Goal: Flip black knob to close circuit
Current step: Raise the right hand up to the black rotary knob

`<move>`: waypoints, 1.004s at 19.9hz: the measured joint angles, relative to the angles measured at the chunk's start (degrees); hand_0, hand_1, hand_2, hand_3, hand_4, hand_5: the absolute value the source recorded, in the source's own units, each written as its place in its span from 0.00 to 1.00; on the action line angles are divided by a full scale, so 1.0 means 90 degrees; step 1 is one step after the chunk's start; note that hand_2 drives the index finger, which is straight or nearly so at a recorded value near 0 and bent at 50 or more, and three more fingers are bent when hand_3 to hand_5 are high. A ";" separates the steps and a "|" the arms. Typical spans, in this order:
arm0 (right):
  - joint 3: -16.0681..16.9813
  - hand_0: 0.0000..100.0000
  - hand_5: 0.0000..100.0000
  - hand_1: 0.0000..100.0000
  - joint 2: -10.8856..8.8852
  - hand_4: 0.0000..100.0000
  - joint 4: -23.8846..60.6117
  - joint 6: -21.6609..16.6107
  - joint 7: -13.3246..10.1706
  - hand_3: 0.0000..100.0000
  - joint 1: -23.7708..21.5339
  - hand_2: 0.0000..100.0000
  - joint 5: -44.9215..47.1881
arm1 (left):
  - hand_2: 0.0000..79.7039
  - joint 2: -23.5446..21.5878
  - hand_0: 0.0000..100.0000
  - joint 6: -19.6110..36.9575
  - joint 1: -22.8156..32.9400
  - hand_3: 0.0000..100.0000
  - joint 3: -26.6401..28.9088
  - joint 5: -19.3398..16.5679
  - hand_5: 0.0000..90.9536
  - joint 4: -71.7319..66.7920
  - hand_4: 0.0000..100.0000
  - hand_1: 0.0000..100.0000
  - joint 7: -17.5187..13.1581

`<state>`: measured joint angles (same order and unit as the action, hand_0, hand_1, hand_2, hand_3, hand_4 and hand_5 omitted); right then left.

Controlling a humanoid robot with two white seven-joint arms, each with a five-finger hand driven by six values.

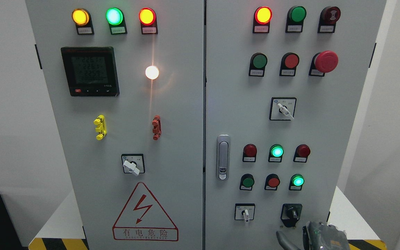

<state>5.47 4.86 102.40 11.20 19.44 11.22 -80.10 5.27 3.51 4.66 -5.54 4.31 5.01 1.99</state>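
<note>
- Nearest the camera, the right hand [319, 236] is seen at the bottom edge, right of the middle, just below the black knob [291, 214]; no contact with it is shown. One grey finger is raised toward the knob, but most of the hand is cut off, so whether it is wide or curled cannot be told.
- On the left door, a white-handled switch [132, 166] and a warning triangle [145, 213] are seen low down, well apart from the hand.
- On the right door, the black knob is set in the bottom row, with a small white switch [245, 212] to its left and a lit green lamp [297, 181] just above.
- A slip is judged possible: if the finger is brought in off-centre, the knob may be pushed rather than turned, or the white switch beside it may be nudged.
- The knob's pointer position is hard to make out, and the labels are too small to read.
- The left hand is not seen.
</note>
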 measured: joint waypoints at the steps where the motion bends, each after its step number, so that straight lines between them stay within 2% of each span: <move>1: -0.0008 0.00 0.98 0.00 0.0002 0.98 -0.0003 0.0049 0.0014 1.00 0.0019 0.93 -0.0014 | 0.00 0.0000 0.12 0.0000 0.0000 0.00 0.0000 0.0000 0.00 0.0000 0.00 0.56 0.0000; 11: -0.0080 0.00 0.98 0.00 0.0021 0.98 -0.0137 0.0404 0.0031 1.00 0.0246 0.93 -0.0218 | 0.00 0.0000 0.12 0.0000 0.0000 0.00 0.0000 0.0000 0.00 0.0000 0.00 0.56 0.0000; 20: -0.0097 0.00 0.98 0.02 0.0026 0.98 -0.0309 0.0518 0.0059 1.00 0.0328 0.93 -0.0315 | 0.00 0.0000 0.12 0.0000 0.0000 0.00 0.0000 0.0000 0.00 0.0000 0.00 0.56 0.0000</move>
<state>4.59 5.09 99.62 15.86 19.98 14.17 -82.93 5.27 3.51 4.66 -5.54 4.31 5.01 1.99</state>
